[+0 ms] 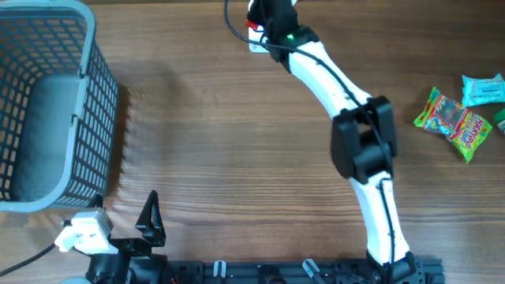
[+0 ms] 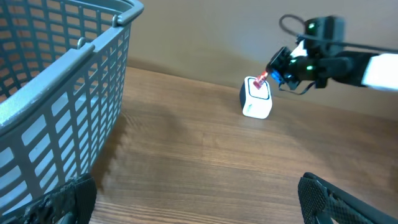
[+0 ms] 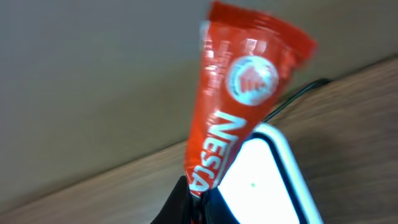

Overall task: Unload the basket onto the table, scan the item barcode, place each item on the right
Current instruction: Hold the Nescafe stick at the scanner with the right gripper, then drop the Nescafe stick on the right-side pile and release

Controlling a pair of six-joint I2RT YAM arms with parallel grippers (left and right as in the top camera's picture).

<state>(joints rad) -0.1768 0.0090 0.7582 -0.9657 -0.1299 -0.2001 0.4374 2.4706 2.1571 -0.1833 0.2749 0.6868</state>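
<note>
Hanging just over the small white box-shaped scanner (image 2: 256,99) at the far edge of the brown wooden table (image 1: 221,142), a red foil Nescafé sachet (image 3: 242,106) was held pinched at one end by the right gripper (image 3: 196,202), its jaws clenched on the packet. Whether sachet and scanner touched could not be told. From overhead, both were largely covered by the white right arm, and a black cable (image 1: 230,28) was seen beside them. The left gripper (image 1: 150,221) was parked at the near edge with its jaws spread wide, grasping nothing, just beside a grey plastic mesh basket (image 1: 87,87). Well apart on the right, a green-and-yellow candy bag (image 1: 454,122) and a teal packet (image 1: 481,88) were left lying.
</note>
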